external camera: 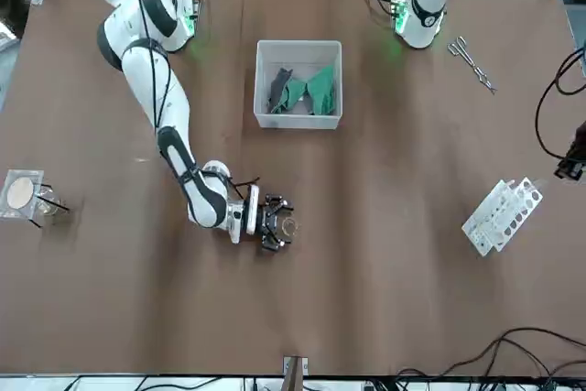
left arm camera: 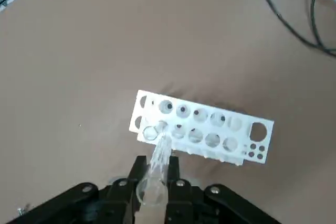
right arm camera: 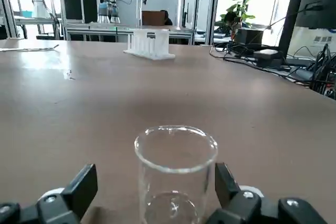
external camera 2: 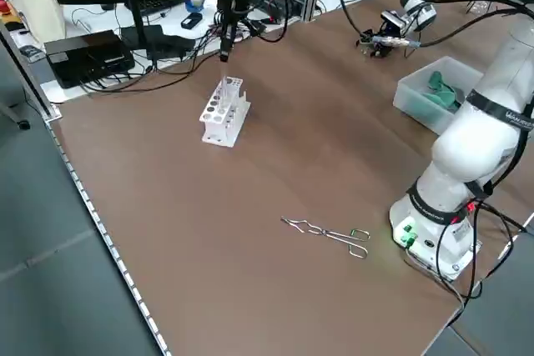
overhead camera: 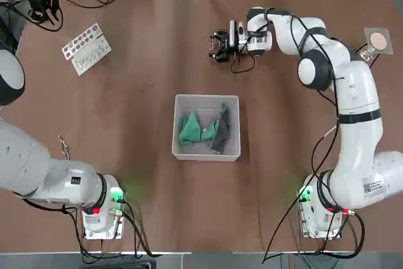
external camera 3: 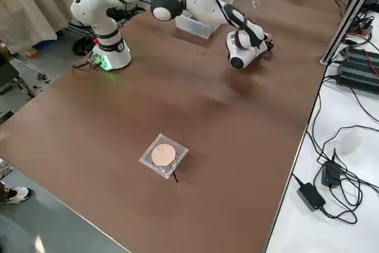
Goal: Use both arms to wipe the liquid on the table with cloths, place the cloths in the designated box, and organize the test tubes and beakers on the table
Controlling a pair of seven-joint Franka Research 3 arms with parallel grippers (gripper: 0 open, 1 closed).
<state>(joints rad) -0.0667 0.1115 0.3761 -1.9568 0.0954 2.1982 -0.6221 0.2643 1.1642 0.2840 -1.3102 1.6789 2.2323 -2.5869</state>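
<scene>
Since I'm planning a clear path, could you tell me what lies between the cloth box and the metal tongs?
The left arm's base.

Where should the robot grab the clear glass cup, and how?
The right gripper is open around the beaker, over the table's middle. I'd squeeze its straight round wall from both sides, below the rim; it seems upright, open end up.

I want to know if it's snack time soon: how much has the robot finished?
Looks done: the cloths are in the box. In hand: the left gripper holds a clear tube over the white rack. Left, probably: seating that tube, and sorting the beaker between the right gripper's open fingers.
</scene>
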